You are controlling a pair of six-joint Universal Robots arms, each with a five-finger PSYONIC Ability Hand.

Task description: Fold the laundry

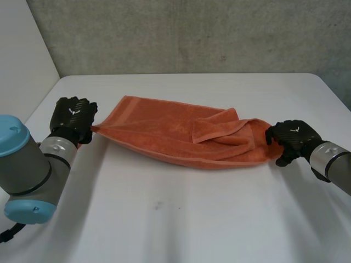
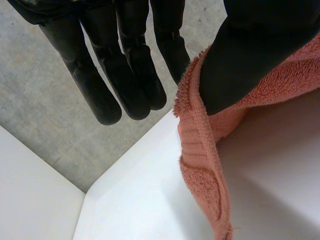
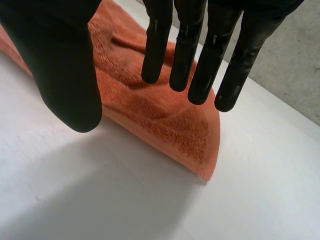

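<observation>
We see the left hand [image 1: 74, 118] pinching the orange towel [image 1: 159, 134] by its left corner between thumb and fingers, likely to pull it flat across the white table [image 1: 192, 219], while the right hand [image 1: 293, 139] spreads unclamped over its bunched right end

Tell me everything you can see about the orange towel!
The orange towel is fluffy terry cloth with a woven band along its edge. It lies stretched across the white table, with a loose flap rumpled on top near one end. The left hand pinches one corner between thumb and fingers, lifting it slightly. The right hand is at the other end, fingers straight above the cloth.
</observation>
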